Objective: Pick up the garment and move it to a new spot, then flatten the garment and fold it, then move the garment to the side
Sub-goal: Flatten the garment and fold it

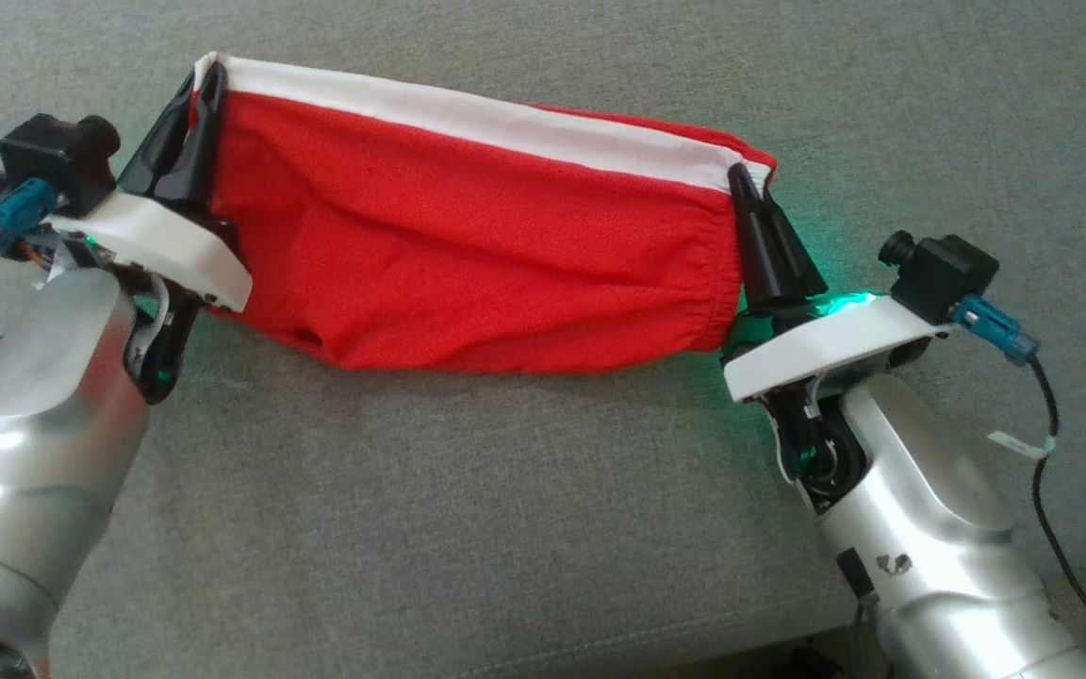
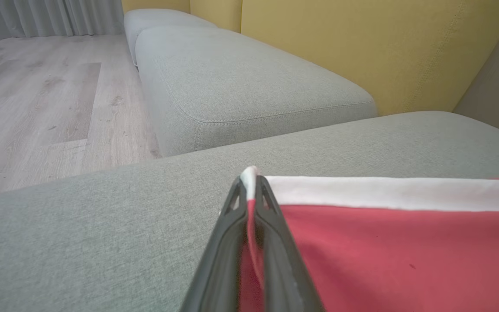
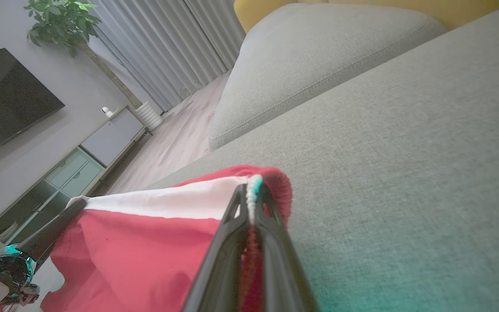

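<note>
Garment (image 1: 468,273) held taut over grey cushion (image 1: 505,490). Left gripper (image 1: 206,83) and right gripper (image 1: 741,177) each clamped on a white-band corner. Likely mid-flatten or fold; move to side not yet done.

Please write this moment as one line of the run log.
left gripper: shut on garment | right gripper: shut on garment | garment: stretched between them, over sofa
</note>
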